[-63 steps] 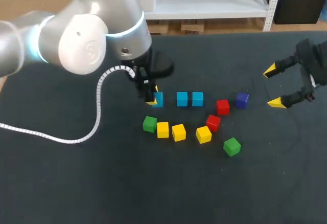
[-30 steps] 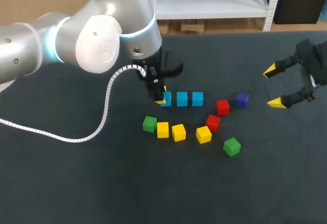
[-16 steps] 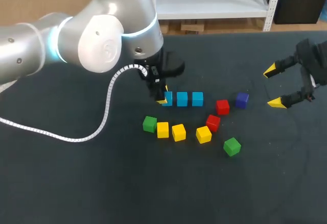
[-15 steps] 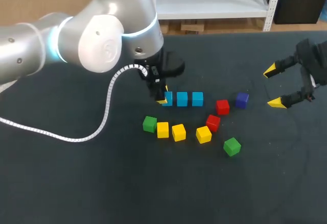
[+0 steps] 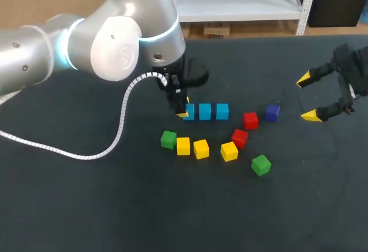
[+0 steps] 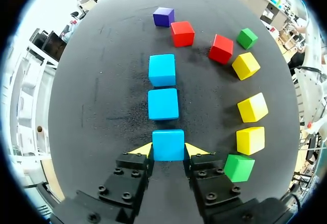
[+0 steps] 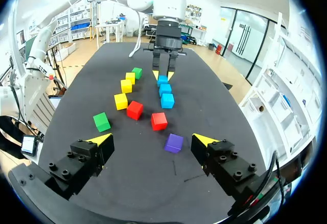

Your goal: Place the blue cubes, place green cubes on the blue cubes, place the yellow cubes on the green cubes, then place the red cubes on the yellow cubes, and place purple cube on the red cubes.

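1. Head view showed the left claw (image 5: 184, 110) low over the dark table (image 5: 86, 206), its yellow tips set on either side of the first blue cube (image 5: 190, 113)
2. Left wrist view made the grip plain: both fingers (image 6: 144, 150) touched that cube (image 6: 168, 144) from opposite sides, closed in only as far as it allowed
3. That cube stood at the near end of a straight row, with the second blue cube (image 6: 163, 103) just ahead of it and the third blue cube (image 6: 162, 70) beyond
4. Past the row's far end lay a red cube (image 5: 250, 119) and, just beside it, the purple cube (image 5: 272, 112); the other red cube (image 5: 240, 138) sat nearer the front
5. In front of the row ran the left yellow cube (image 5: 183, 145), middle yellow cube (image 5: 201, 149) and right yellow cube (image 5: 229, 151)
6. One green cube (image 5: 168, 140) sat just beside the left yellow one; the other green cube (image 5: 261, 164) lay apart at the right front
7. Well apart from all the cubes, the right claw (image 5: 307, 98) hung at the table's right side, spread wide and holding nothing
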Motion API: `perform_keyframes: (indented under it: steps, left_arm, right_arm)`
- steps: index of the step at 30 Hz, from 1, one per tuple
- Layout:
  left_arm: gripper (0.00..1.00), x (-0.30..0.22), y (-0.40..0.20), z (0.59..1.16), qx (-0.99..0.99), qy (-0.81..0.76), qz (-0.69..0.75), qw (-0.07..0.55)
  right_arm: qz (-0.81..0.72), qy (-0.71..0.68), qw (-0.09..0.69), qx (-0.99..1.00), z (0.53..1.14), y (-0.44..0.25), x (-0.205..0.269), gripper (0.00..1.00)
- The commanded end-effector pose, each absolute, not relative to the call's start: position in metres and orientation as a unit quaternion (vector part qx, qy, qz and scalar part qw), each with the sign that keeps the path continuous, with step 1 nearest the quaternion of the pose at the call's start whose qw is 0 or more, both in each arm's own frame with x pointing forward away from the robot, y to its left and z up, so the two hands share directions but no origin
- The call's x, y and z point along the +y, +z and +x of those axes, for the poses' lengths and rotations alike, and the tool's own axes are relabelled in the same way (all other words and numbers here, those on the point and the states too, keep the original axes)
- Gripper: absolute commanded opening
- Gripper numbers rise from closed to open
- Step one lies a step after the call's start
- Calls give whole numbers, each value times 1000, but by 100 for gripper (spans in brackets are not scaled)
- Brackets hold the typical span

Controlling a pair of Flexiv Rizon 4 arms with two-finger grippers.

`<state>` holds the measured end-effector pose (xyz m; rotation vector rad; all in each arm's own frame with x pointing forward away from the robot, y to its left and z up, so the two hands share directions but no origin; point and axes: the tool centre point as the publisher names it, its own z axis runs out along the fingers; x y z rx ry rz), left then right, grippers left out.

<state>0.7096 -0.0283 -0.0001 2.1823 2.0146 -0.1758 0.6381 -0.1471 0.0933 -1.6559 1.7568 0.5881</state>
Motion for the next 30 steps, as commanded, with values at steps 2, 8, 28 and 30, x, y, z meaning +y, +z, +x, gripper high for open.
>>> perform_keyframes:
  steps: [2, 8, 28, 30]
  left_arm:
    - [0, -29, -1, 713, 676, -59, 730, 78]
    - [0, -27, -2, 715, 678, -58, 729, 75]
    - [16, -26, -4, 715, 682, -62, 726, 70]
    - [18, -26, -4, 715, 682, -62, 726, 69]
  right_arm:
    - [-631, 225, 323, 668, 639, 92, -147, 100]
    - [-631, 225, 323, 668, 639, 92, -147, 100]
    - [-631, 225, 323, 668, 639, 92, -147, 100]
    - [-631, 225, 323, 668, 639, 92, -147, 100]
